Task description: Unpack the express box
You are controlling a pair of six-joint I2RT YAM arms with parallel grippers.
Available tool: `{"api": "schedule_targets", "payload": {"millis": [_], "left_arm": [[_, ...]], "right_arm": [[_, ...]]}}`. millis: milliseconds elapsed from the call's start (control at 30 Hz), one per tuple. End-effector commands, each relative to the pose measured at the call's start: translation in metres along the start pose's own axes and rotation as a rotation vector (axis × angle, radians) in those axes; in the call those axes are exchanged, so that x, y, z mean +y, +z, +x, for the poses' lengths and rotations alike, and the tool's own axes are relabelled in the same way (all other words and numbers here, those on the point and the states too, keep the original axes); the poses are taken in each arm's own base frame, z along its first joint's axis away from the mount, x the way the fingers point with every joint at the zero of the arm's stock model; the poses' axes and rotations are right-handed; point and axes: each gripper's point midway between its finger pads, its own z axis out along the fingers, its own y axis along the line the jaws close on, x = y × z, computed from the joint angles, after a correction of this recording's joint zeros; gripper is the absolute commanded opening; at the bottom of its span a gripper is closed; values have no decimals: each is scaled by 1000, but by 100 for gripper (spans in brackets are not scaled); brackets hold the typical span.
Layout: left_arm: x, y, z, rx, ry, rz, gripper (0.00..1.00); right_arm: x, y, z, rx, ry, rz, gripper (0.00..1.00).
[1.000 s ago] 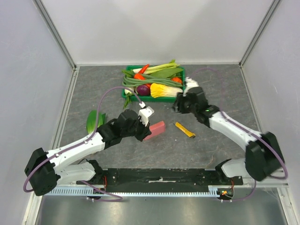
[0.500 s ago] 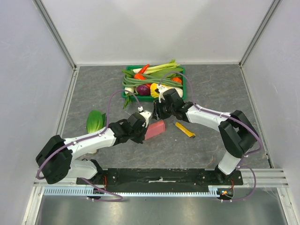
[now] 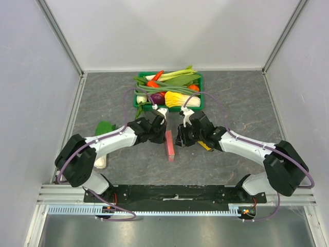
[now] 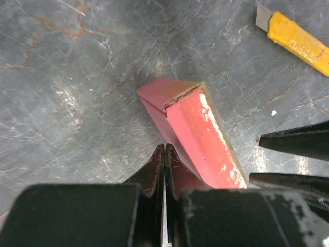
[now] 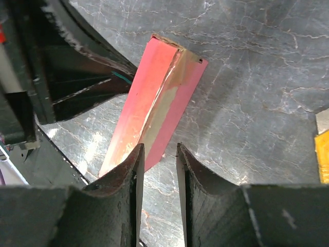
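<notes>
Two grippers flank the box [image 3: 169,145], which stands tilted on a long edge on the table [image 3: 103,92], near the crate [image 3: 138,101]. My left gripper [image 4: 164,154] is clenched tight, its tips against the box's lower side; I cannot tell whether cardboard is pinched. My right gripper [image 5: 158,152] is narrowly parted, with the box's near corner at the gap. A yellow cutter [image 4: 298,38] lies close by.

express box [image 3: 169,145] before crate [image 3: 201,78], knife [image 4: 297,38] to its right
</notes>
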Motion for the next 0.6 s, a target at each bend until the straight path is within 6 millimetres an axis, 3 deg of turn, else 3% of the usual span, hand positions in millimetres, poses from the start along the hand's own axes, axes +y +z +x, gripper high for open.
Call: {"api": "schedule_targets", "payload": {"millis": [0,200,333,467,567], "left_arm": [[-1,5,3,49,-163,53,2],[5,5,25,116,-305,211,2],[16,4,24,112,-349,224,2],[24,4,27,124,-392,243,2],[55,0,26,111,-441,94,2]], "right_arm": [[11,4,-6,-47,28,-21,36],[22,26,-15,-67,7,15,34],[47,35,-27,-92,-28,1,33],[55,48,-36,-117,-37,40,33],[56,51,-50,-151,-45,95,33]]}}
